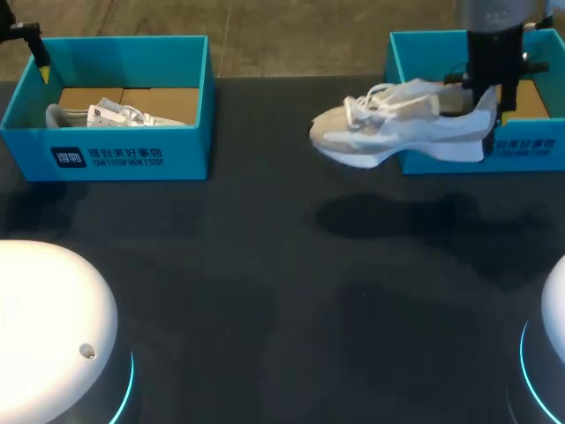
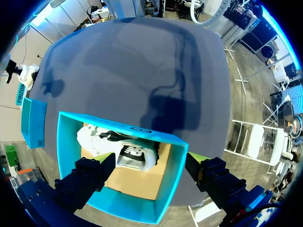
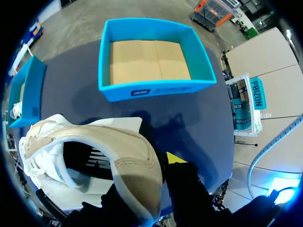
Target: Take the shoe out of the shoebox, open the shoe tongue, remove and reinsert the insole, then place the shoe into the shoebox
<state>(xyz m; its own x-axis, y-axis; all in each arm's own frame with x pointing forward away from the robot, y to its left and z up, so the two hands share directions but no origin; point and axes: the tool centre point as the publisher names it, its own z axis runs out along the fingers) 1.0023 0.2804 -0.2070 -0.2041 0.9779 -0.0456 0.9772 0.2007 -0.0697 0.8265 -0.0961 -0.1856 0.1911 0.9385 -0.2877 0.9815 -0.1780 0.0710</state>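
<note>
Holding the shoe (image 1: 397, 124) clear of its shoebox (image 1: 530, 146) at two o'clock, right fingers (image 3: 176, 158) pinch the heel (image 1: 484, 115), leaving the tongue (image 1: 415, 93) reachable; left fingers (image 2: 198, 158) spread.

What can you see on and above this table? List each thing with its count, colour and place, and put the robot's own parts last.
Left turquoise cardboard shoebox: one, turquoise with a brown floor, table's far left.
Right turquoise cardboard shoebox: one, same colours, far right, nothing inside.
White lace-up sneaker: one, white with dark markings, lying inside the left box.
Beige-and-white lace-up sneaker: one, held in the air in front of the right box.
Dark table: one, near-black, beneath everything.
White domed bases: two, white with blue glowing rims, near corners.
Left arm: one, dark, over the left box's far-left corner, jaws open.
Right arm: one, dark, jaws shut on the held sneaker's heel.
</note>
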